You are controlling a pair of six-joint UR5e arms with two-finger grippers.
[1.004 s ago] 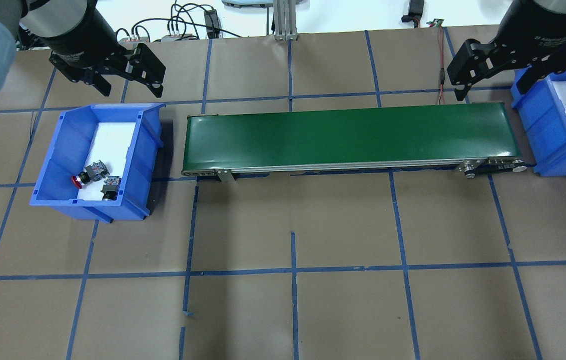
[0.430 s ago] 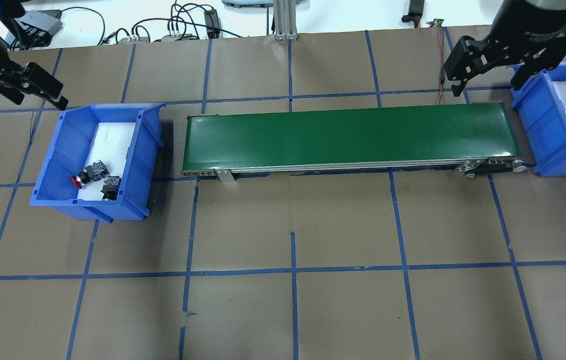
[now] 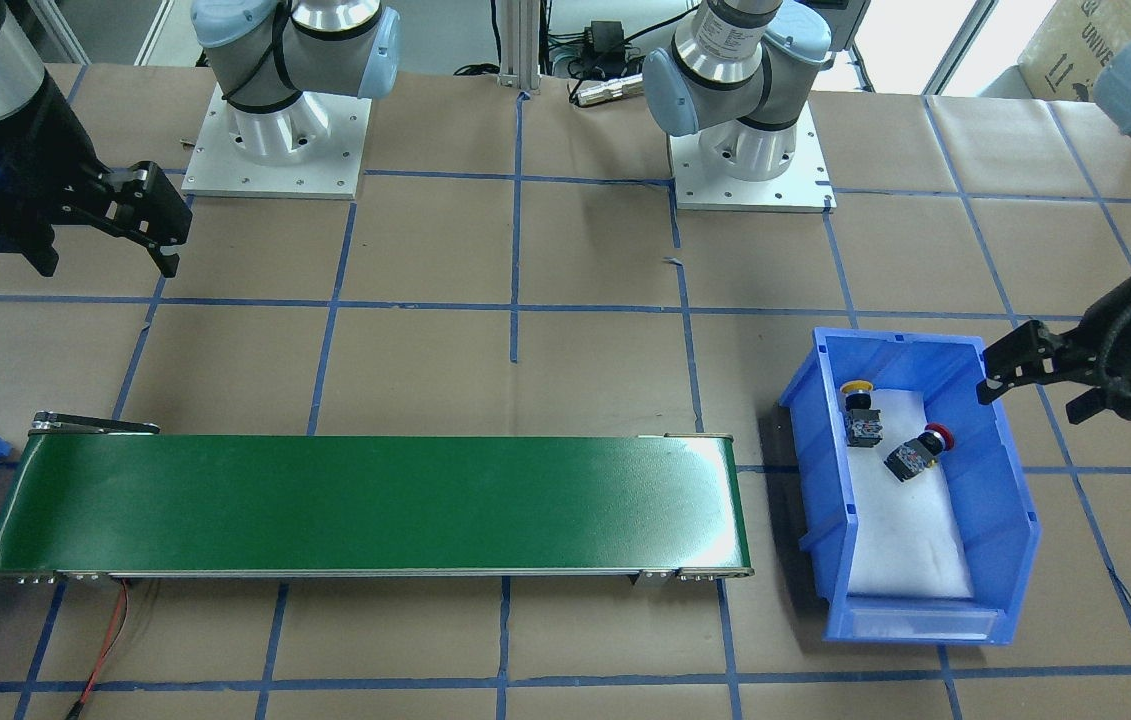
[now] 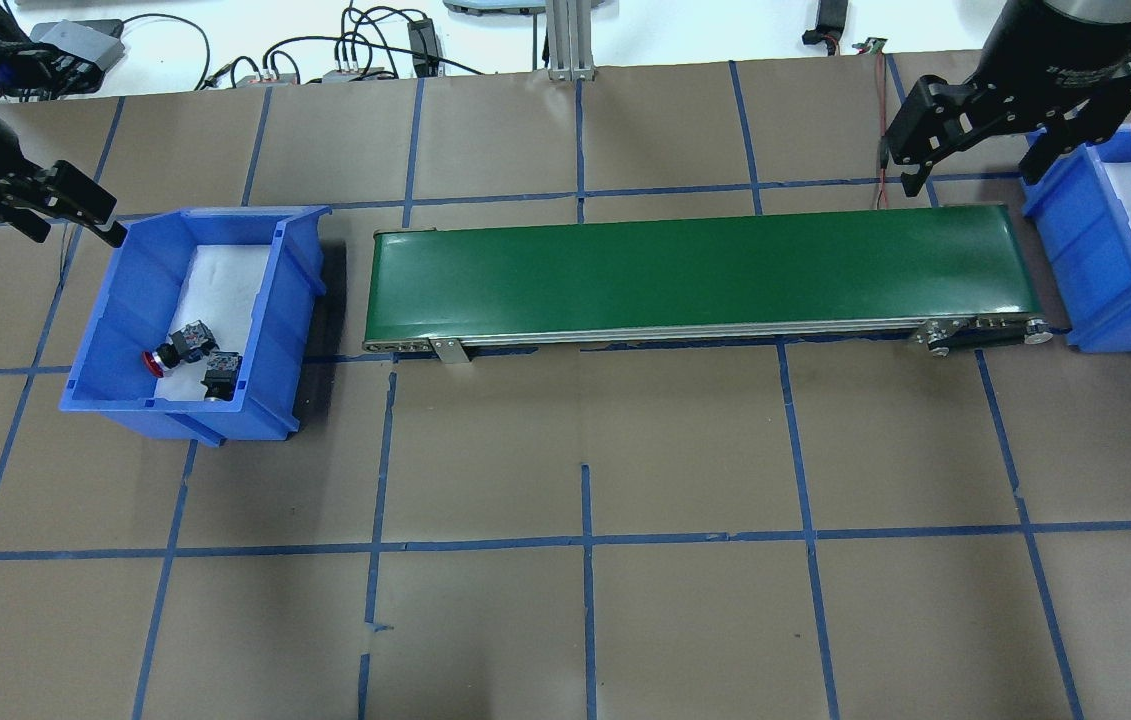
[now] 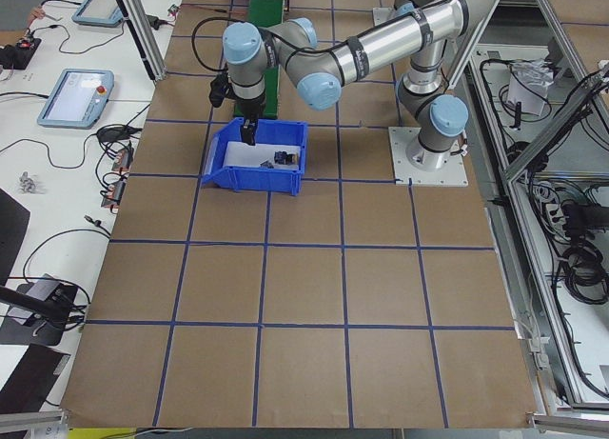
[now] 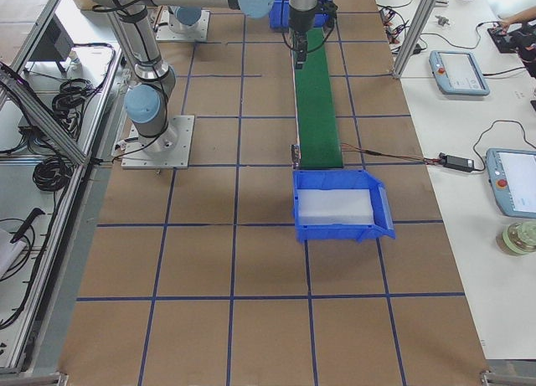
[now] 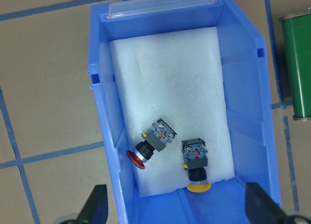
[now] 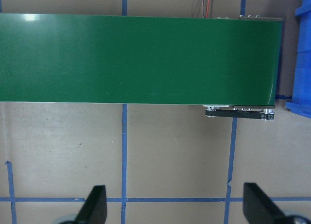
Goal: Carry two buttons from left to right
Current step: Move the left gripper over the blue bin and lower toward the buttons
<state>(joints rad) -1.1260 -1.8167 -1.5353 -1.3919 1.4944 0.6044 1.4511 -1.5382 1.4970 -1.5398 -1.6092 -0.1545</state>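
Note:
Two buttons lie on white foam in the left blue bin (image 4: 90,335), near its front end. The red button (image 4: 165,352) lies on its side, also in the left wrist view (image 7: 148,147) and the front-facing view (image 3: 920,452). The yellow button (image 4: 221,371) lies beside it, its cap toward the bin wall (image 7: 196,168) (image 3: 861,412). My left gripper (image 4: 60,212) is open and empty, high over the bin's far left corner (image 3: 1037,392). My right gripper (image 4: 970,168) is open and empty above the conveyor's right end (image 3: 105,255).
A green conveyor belt (image 4: 695,270) runs between the left bin and a second blue bin (image 4: 1060,215) with white foam at the right. Cables and a red wire (image 4: 883,170) lie behind the belt. Blue tape lines cross the brown table.
My left gripper has swung left from behind the bin's far right corner to its far left corner. My right gripper has shifted slightly away. The buttons have not moved.

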